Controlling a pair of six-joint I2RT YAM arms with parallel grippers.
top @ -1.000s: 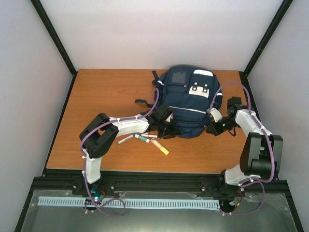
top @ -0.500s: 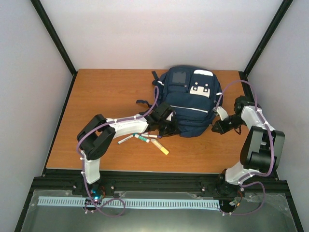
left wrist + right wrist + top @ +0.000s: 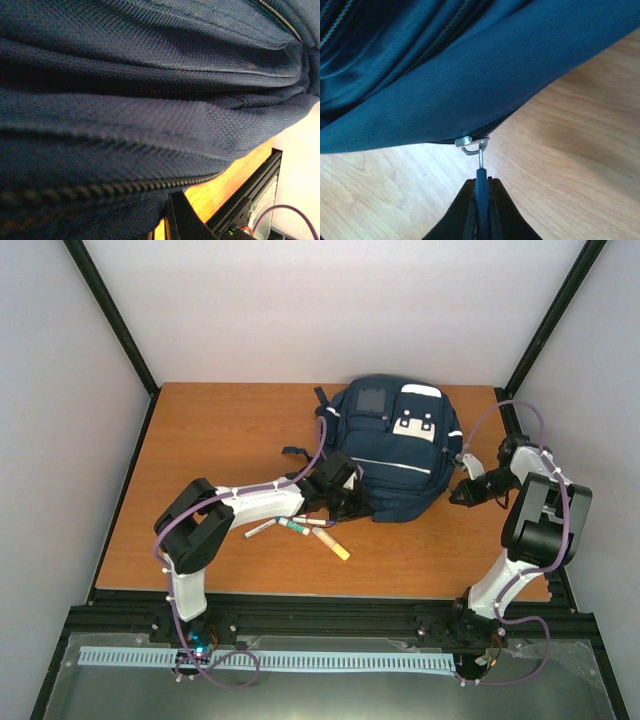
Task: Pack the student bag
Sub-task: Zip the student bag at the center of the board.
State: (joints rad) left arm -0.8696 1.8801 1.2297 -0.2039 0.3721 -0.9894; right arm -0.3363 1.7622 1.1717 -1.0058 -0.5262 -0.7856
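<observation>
Tabletop (image 3: 200, 440) pens (image 3: 300, 525) lie outside student bag (image 3: 395, 450); right gripper (image 3: 481, 182) pinches zipper pull (image 3: 481, 172), left gripper (image 3: 345, 505) state cannot tell; packing barely begun.

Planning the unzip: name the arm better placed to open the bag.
Right. The right claw is shut on the zipper pull at the student bag's edge. The left claw is pressed against fabric, with no pull seen in its view.

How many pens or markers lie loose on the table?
4: white marker, green-tipped marker and reddish pen beside the left arm, yellow marker just right of them. The arm may hide more.
</observation>
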